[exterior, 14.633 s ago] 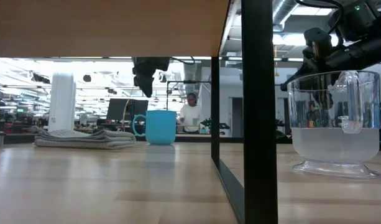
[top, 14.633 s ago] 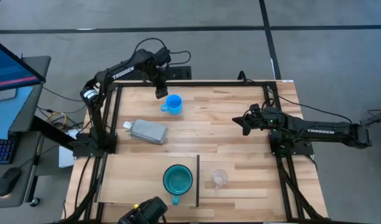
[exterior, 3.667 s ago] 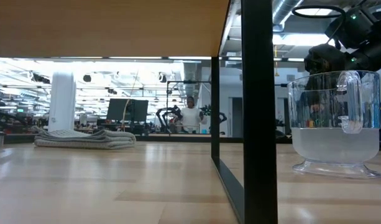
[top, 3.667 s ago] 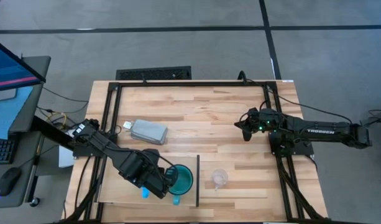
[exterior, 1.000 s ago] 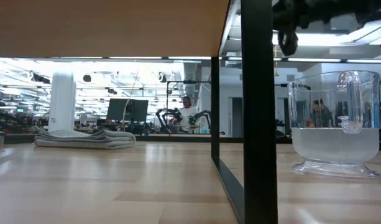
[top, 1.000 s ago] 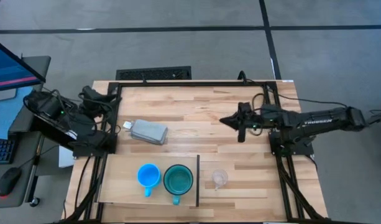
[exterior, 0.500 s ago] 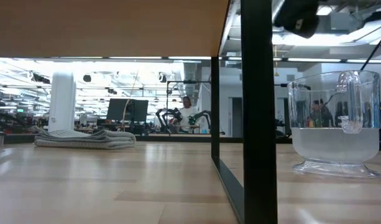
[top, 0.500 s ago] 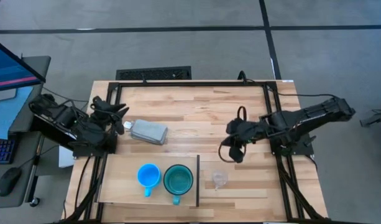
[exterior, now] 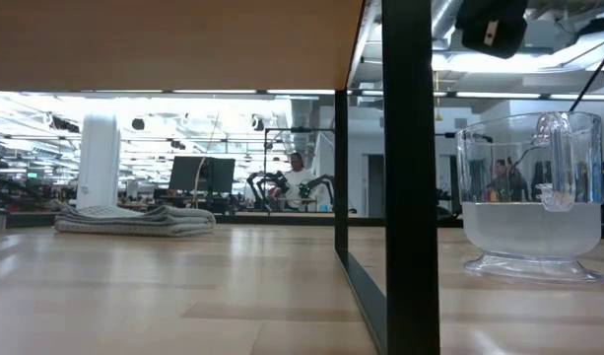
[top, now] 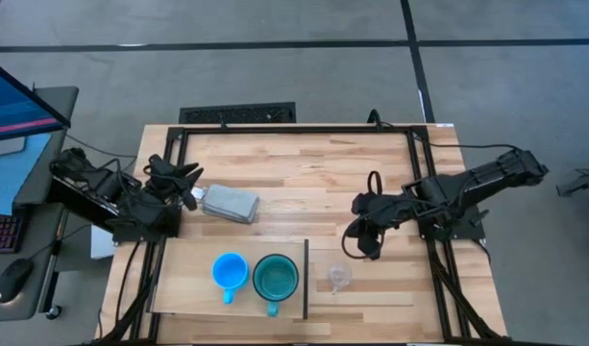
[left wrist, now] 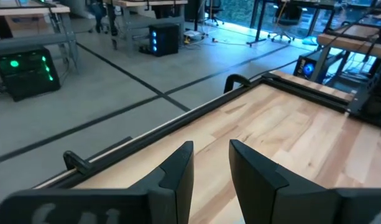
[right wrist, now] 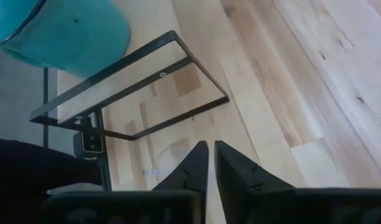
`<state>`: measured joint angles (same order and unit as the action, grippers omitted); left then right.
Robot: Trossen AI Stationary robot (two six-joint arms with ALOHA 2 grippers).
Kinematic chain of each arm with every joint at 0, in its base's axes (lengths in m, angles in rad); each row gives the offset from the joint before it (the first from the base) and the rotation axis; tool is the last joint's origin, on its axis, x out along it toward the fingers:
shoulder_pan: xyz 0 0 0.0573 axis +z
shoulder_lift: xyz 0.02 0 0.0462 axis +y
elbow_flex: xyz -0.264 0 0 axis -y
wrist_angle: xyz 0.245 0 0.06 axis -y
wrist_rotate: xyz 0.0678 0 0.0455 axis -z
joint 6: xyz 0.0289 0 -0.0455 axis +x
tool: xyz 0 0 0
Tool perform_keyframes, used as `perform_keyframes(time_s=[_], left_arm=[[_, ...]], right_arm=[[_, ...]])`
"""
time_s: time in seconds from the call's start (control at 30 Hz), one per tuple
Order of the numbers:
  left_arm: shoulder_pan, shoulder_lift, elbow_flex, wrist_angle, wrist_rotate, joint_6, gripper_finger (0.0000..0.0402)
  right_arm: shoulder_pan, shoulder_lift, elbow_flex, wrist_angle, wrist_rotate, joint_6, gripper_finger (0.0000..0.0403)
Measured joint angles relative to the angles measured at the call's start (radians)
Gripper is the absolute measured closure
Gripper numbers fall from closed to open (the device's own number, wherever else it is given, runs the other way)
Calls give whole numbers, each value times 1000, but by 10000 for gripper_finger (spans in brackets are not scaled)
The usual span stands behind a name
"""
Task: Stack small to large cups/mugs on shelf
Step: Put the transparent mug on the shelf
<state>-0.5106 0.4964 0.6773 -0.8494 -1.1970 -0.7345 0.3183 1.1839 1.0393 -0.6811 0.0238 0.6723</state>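
Observation:
The small clear cup stands on the tabletop just right of the shelf's dark edge; it fills the right of the low view. The blue mug and the larger teal mug stand side by side on the light-wood shelf. My right gripper hangs, tipped down, a little to the far side of the clear cup and above it; its fingers are shut and touch nothing. My left gripper waits by the table's left edge, narrowly open.
A folded grey cloth lies on the tabletop just right of my left gripper. The shelf stands on a thin dark frame with a leg beside the clear cup. Bare wood lies across the far half of the table.
My right gripper has swung from the middle of the table toward the near edge, tipping downward until it hangs just beyond the clear cup. My left arm has folded back to the left edge, bringing its gripper beside the grey cloth. The blue mug has moved from the tabletop onto the shelf; the other cups have not moved.

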Motion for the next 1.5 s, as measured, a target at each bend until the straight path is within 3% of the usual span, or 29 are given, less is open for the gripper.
perform_keyframes(time_s=[0.2, 0.37, 1.03, 1.27, 1.5], left_arm=[[0, 0, -1, 4, 7, -1, 308], [0, 0, -1, 4, 6, 9, 308], [0, 0, -1, 3, 4, 61, 308], [0, 0, -1, 1, 4, 62, 308], [0, 0, -1, -8, 4, 62, 308]], right_arm=[[0, 0, 0, -2, 0, 10, 318], [3, 0, 0, 4, -1, 119, 299], [-46, 0, 0, -18, -33, 96, 184], [-37, 0, 0, 31, -28, 192, 176], [13, 0, 0, -73, -28, 393, 189]])
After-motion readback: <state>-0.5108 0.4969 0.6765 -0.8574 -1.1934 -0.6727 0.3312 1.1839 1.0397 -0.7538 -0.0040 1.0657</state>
